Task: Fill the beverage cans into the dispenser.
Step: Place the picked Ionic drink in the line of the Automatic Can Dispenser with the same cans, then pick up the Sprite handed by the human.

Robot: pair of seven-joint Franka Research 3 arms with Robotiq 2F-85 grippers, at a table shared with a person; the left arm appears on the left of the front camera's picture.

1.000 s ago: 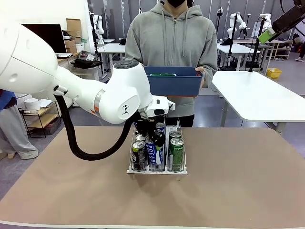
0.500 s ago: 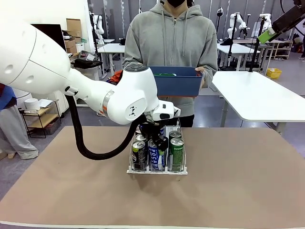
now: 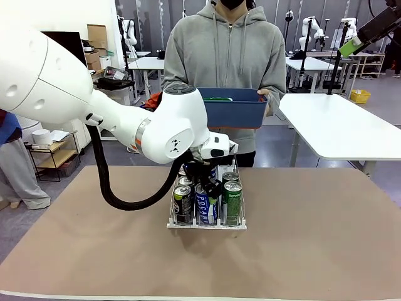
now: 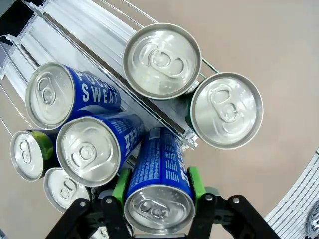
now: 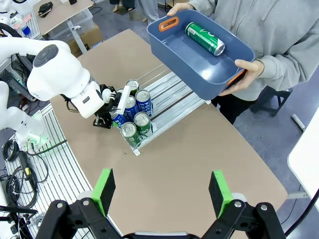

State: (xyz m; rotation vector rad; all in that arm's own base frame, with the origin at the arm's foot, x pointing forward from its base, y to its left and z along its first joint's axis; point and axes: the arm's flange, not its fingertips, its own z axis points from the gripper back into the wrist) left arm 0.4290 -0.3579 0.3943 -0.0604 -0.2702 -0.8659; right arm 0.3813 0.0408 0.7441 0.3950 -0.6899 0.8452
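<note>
A tan-brown mat is seen covering the table (image 3: 313,244), and the dispenser (image 3: 207,224) is set near its middle. The dispenser's 3 lanes are loaded with upright beverage cans (image 3: 232,199); black, blue and green ones are lined along the front lip, with more behind.

The left gripper (image 3: 202,179) is positioned over the middle lane. In the wrist view its green pads (image 4: 121,184) are placed on either side of a blue can (image 4: 159,174), close against it, and whether that can is clamped cannot be told. The right gripper (image 5: 162,194) is held high above the table, spread wide with nothing between its fingers.

Across the table a blue bin (image 3: 229,111) with 1 green can (image 5: 205,38) inside is held by a person (image 3: 229,50). Behind, white tables (image 3: 338,125), a dark monitor (image 3: 62,47) and a yellow crate (image 3: 359,96) are seen on a grey floor.
</note>
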